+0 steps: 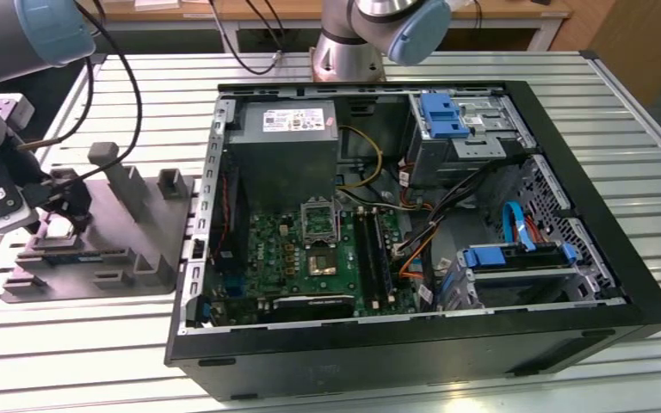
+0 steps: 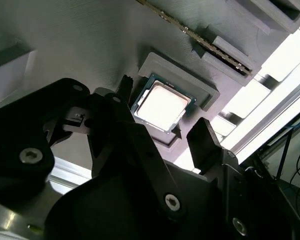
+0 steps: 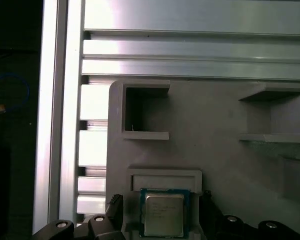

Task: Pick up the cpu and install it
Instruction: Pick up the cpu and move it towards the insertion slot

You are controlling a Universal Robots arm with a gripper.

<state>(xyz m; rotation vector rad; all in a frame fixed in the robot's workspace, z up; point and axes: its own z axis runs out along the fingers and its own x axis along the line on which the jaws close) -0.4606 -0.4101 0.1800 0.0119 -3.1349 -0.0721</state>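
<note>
The cpu [image 2: 162, 106], a small flat square with a pale silver top and dark green rim, lies in a recess of the grey fixture [image 2: 90, 45] at the exterior view's left, with the gripper [image 2: 163, 108] fingers spread on either side, released.

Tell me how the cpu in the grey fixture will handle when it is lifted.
The cpu is a thin flat square, so probably stiff and light. Its smooth metal top looks slippery; gripping its edges seems safer. It sits flat in the fixture recess, so it should not roll or tip.
</note>
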